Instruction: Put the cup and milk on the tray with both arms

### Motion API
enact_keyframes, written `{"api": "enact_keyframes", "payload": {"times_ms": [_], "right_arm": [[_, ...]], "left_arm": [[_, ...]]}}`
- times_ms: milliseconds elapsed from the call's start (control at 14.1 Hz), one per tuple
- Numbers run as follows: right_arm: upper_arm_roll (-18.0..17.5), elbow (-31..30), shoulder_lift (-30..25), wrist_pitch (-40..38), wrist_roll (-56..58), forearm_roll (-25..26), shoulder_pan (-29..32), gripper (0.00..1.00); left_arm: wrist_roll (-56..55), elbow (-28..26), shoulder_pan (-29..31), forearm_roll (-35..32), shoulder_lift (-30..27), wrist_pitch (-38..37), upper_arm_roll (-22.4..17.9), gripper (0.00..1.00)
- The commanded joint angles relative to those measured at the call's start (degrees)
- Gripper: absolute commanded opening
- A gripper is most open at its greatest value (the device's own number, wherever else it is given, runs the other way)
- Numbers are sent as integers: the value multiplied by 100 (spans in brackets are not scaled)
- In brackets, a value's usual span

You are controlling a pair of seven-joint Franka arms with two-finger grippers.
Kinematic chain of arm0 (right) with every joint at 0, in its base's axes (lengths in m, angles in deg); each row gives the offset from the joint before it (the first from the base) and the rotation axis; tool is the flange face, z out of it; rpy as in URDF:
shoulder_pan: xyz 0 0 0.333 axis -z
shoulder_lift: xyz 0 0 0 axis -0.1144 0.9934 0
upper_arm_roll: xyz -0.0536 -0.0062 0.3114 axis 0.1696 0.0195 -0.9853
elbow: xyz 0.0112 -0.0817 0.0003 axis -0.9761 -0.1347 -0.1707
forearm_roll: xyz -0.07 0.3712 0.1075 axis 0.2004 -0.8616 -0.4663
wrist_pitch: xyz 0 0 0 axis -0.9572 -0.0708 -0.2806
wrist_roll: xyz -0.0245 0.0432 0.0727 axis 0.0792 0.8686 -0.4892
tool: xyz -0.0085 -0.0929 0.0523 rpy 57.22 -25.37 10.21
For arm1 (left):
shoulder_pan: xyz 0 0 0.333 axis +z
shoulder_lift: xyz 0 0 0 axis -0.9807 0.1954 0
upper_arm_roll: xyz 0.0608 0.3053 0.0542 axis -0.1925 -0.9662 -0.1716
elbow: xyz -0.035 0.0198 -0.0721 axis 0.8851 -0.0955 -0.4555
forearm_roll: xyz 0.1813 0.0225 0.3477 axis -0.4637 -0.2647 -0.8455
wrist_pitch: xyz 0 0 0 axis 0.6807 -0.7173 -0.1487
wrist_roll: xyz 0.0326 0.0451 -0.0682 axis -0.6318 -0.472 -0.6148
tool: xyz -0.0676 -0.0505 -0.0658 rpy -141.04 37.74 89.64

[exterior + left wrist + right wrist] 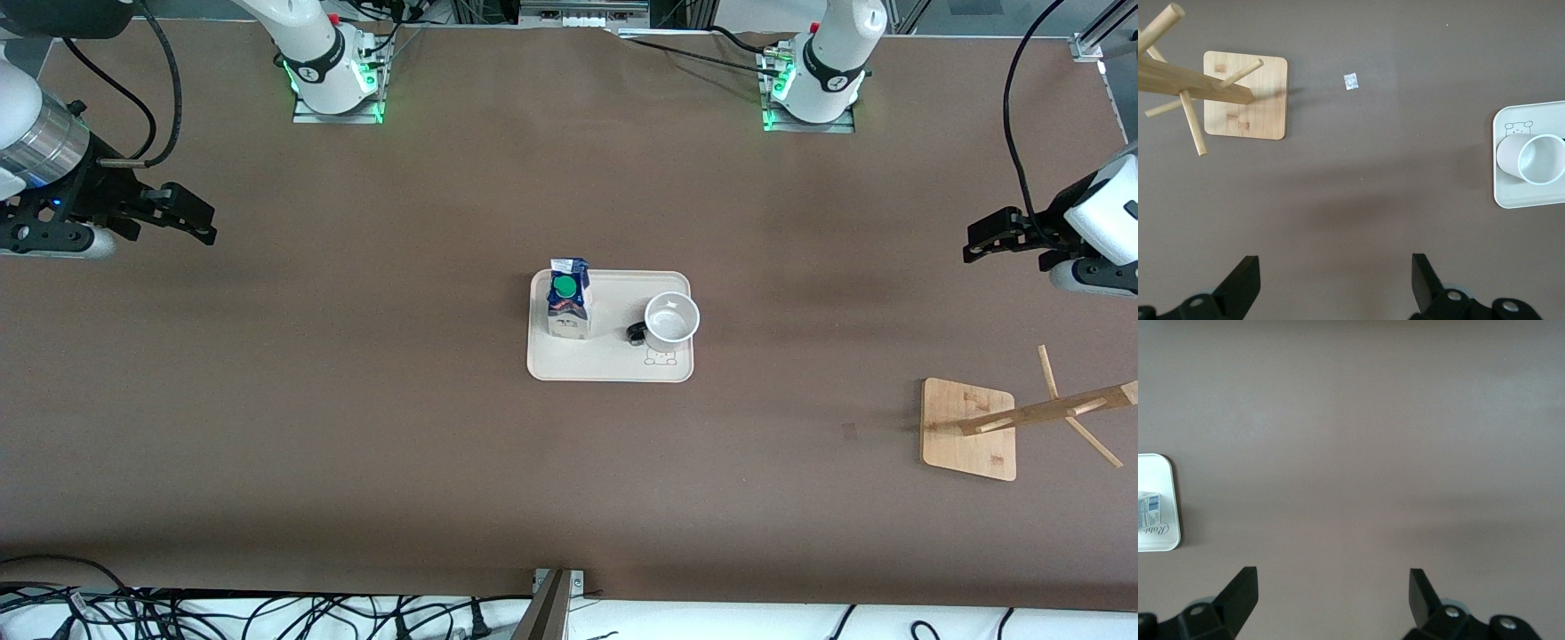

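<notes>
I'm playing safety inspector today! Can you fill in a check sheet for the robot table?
Surface: brown table, flat.
Job's things: milk and cup both upright on the tray, apart; milk toward the right arm's end.
Clutter: wooden rack toward the left arm's end; small scrap on the table.
Grippers: left gripper open, empty, over bare table near the rack; right gripper open, empty, over bare table.
Cables: black cables along the near edge.
Surroundings: metal frame parts by the table's edges.

Robotics laboratory bench: two white jointed robot arms (324, 62) bolted to green-lit metal base plates (338, 111) on a brown-covered table (356, 400), with loose black cables (222, 613) along the table's edge nearest the front camera.
</notes>
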Motion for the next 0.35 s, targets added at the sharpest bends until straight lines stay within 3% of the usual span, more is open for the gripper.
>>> {"api": "enact_keyframes", "payload": {"times_ms": [0,284], "right_arm": [[-8,57,19,-64,-93,58,12,100],[-8,57,19,-64,-84,58,12,100]], "left_arm": [[-83,26,-44,-133,-100,-103,0,100],[-302,184,-9,-63,-12,-94,-9,100]]}}
